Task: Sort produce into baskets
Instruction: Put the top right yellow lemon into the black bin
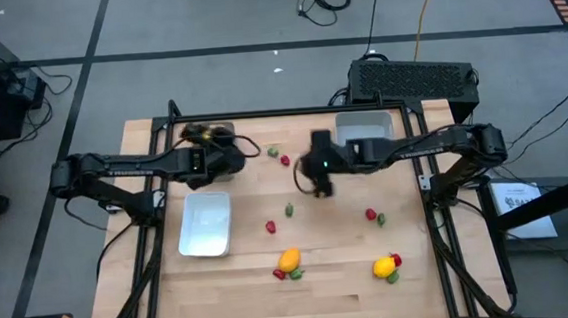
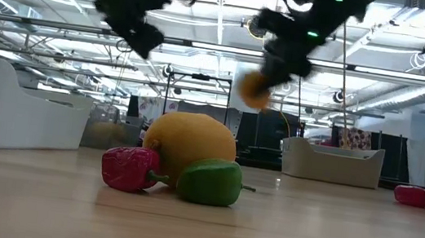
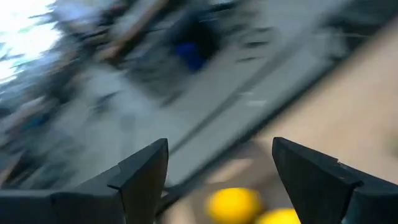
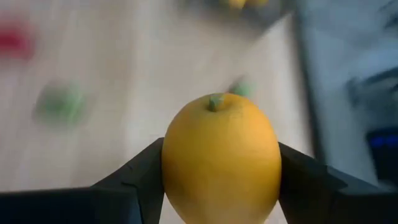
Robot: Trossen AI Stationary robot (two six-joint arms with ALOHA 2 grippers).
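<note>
My right gripper [image 1: 318, 180] is above the middle of the table, shut on an orange, which also shows in the low view [image 2: 253, 88]. My left gripper [image 1: 229, 149] is open and empty [image 3: 217, 155] at the grey-brown basket [image 1: 205, 134] at the far left, where two lemons [image 3: 234, 204] lie below it. A white tray [image 1: 205, 224] and a pale grey bin [image 1: 364, 128] stand on the table. Lemons [image 1: 289, 260], red berries [image 1: 271, 226] and green pieces [image 1: 290, 210] lie loose on the wood. My right gripper pinches the orange by its two opposite sides [image 4: 168, 163] between its two fingers [image 4: 140, 174]. The fingers come from above, pointing down. The orange's green stem end [image 4: 216, 101] points away from the wrist. The orange hangs below the fingers, lifted clear of the table.
A black box with vents [image 1: 413, 75] stands beyond the far right edge. One loose lemon with a red and a green piece [image 2: 186, 161] lies near the front middle, another group [image 1: 386, 267] at the front right. A red and a green piece [image 1: 374, 216] lie right of centre.
</note>
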